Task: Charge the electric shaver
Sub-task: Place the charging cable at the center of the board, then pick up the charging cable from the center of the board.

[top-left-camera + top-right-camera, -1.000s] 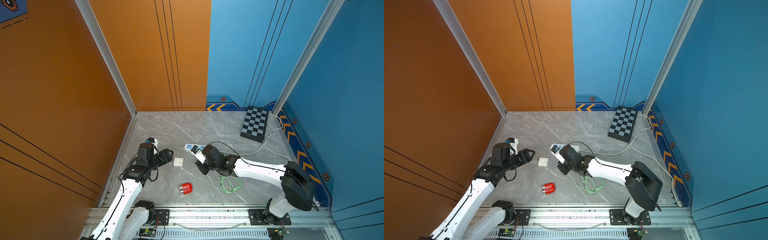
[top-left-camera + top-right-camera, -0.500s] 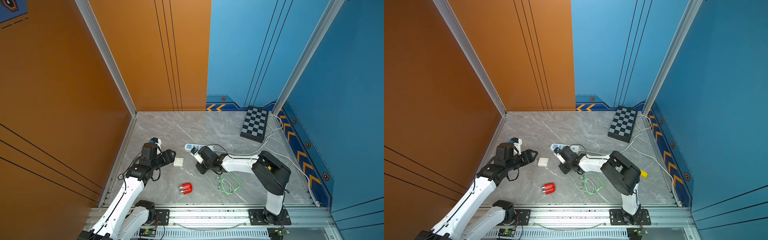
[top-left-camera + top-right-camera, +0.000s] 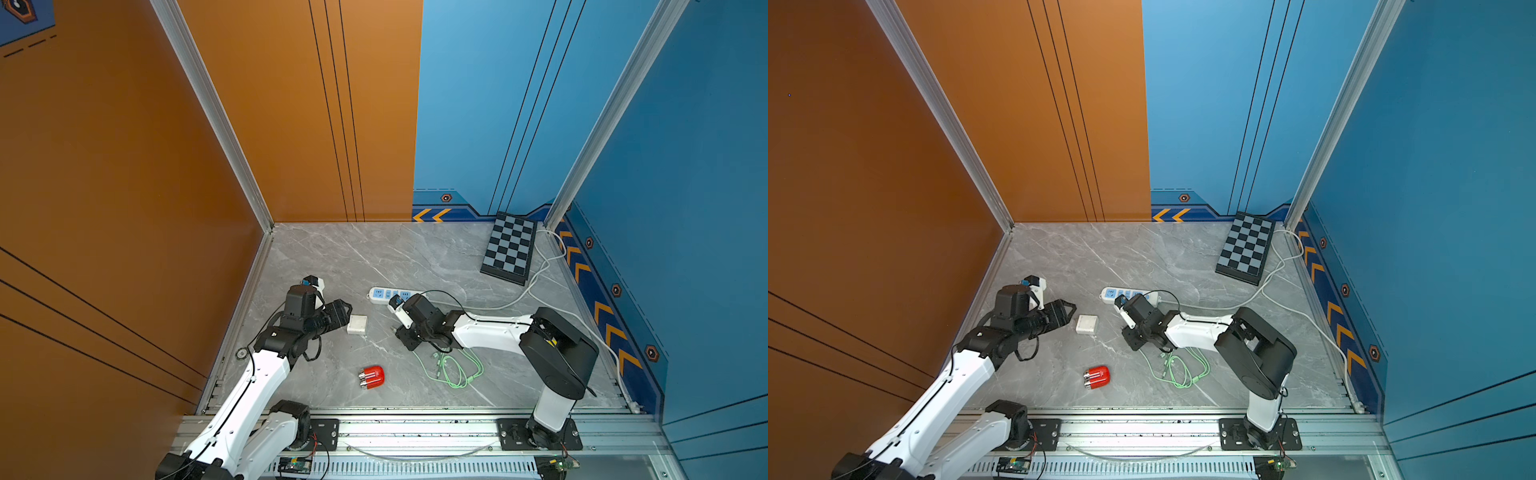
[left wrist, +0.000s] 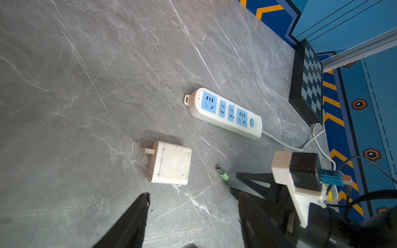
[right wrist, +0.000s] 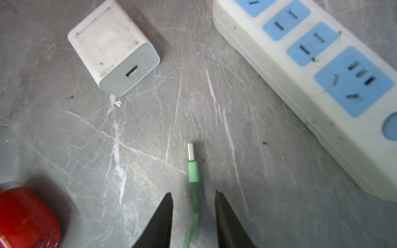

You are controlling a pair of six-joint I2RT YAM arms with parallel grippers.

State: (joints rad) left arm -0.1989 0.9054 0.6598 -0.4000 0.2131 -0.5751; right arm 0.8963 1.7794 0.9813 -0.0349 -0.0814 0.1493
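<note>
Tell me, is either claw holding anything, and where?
Nothing is held. The right gripper stands open astride the green cable behind its plug, not touching; the left gripper is open and empty near the white charger.

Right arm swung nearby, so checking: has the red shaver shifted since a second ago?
No. The electric shaver lies where it was, at the same gap from the white charger block, heads pointing the same way.

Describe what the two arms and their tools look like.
The left arm and right arm have white link shells, black joints and loose black cables at the wrists. The left tool and right tool have black, tapering, pointed fingers.
</note>
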